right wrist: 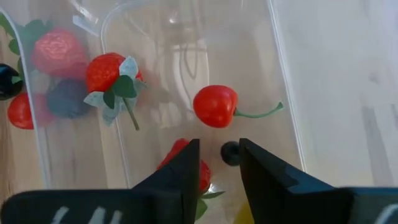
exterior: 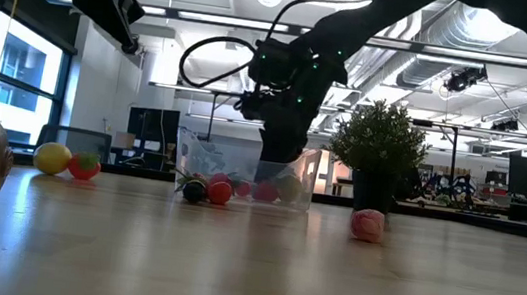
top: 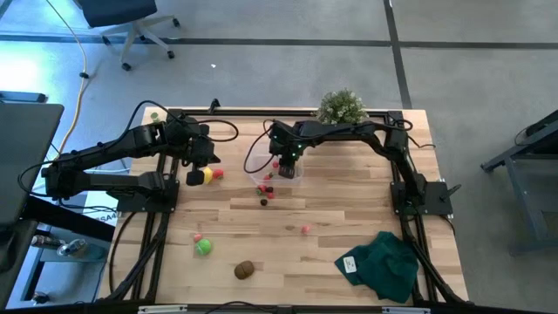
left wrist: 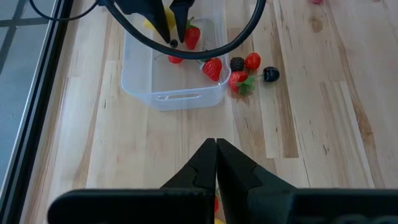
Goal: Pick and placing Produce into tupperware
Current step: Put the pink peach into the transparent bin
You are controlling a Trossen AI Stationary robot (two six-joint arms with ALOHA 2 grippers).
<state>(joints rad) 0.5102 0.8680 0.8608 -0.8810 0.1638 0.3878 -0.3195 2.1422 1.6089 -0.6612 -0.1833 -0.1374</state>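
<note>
The right gripper (top: 287, 166) is seen from above lowered into the tupperware (top: 297, 177) at the table's far middle, while the left gripper (top: 193, 174) is held near a lemon (top: 207, 175). At table height, the tupperware (exterior: 306, 195) is shown holding red fruit. In the left wrist view, its fingers are pressed together. In the right wrist view, the fingers are parted, empty, above a strawberry and a small dark berry (right wrist: 215, 106).

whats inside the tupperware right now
The tupperware holds a red cherry with a green stem, a strawberry and another strawberry partly hidden by the open right gripper. Anything under the fingers is covered.
</note>
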